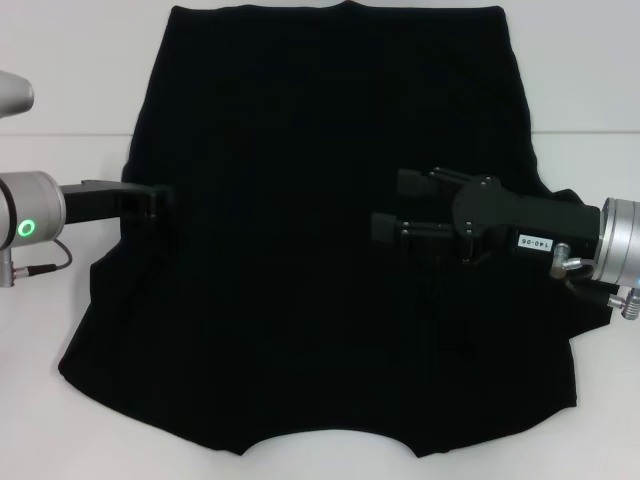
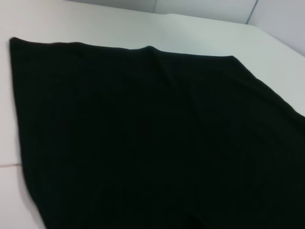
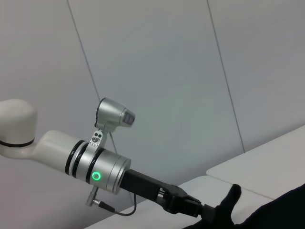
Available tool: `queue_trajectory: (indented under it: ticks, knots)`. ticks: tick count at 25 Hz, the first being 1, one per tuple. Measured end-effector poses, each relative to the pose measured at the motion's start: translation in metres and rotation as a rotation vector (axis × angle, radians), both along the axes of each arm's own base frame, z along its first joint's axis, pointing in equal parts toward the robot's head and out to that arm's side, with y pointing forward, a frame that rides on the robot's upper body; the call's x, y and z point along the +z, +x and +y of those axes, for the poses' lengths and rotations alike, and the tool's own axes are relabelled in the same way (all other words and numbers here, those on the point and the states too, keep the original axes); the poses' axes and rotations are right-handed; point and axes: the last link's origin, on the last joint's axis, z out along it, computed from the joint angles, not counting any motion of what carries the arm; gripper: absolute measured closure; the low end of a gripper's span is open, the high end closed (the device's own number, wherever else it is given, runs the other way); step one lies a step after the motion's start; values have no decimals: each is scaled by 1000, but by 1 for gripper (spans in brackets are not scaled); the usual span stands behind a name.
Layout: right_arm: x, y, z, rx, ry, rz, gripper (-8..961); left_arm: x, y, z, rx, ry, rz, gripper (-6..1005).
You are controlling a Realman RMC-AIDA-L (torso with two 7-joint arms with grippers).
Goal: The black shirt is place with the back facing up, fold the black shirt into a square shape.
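The black shirt (image 2: 152, 143) lies flat on a white table (image 2: 95, 24) (one straight edge farthest from the claw), filling the view.

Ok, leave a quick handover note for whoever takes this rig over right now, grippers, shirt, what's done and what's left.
Left gripper: at the shirt's left edge, about mid-height; fingers blend into the fabric, so grip unclear.
Right gripper: over the shirt's right half, fingers apart, holding nothing.
Shirt: spread on the white table, plain black side up, straight edge far from the robot, curved edge near. In the right wrist view a bit of fabric sticks up by the left gripper.
Done: shirt laid out, mostly flat; no finished fold visible.
Left: all folds into a square, probably starting with the sides inward.
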Motion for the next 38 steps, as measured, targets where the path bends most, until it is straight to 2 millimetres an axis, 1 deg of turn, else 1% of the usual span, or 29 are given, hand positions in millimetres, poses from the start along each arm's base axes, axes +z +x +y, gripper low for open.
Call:
queue_trajectory:
  ticks: [12, 18, 25, 32, 35, 36, 37, 38]
  knots:
    - [2, -1, 1, 3, 9, 5, 12, -5, 7, -1, -21, -33, -13, 990]
    - [2, -1, 1, 3, 10, 6, 12, -13, 17, -2, -45, -88, -31, 963]
    - [4, -2, 2, 5, 14, 9, 13, -15, 24, -3, -69, -118, -38, 931]
    - [10, 1, 4, -14, 20, 15, 13, -15, 34, -9, -104, -178, -98, 700]
    - [19, 7, 9, -72, 13, 21, 13, -12, 44, -15, -165, -214, -169, 585]
    - [25, 11, 12, -111, 7, 22, 13, -12, 44, -15, -165, -214, -169, 546]
    - [30, 14, 14, -138, 4, 23, 13, -11, 47, -18, -199, -225, -192, 508]
    - [36, 19, 17, -180, 1, 22, 13, -10, 56, -27, -298, -237, -245, 459]
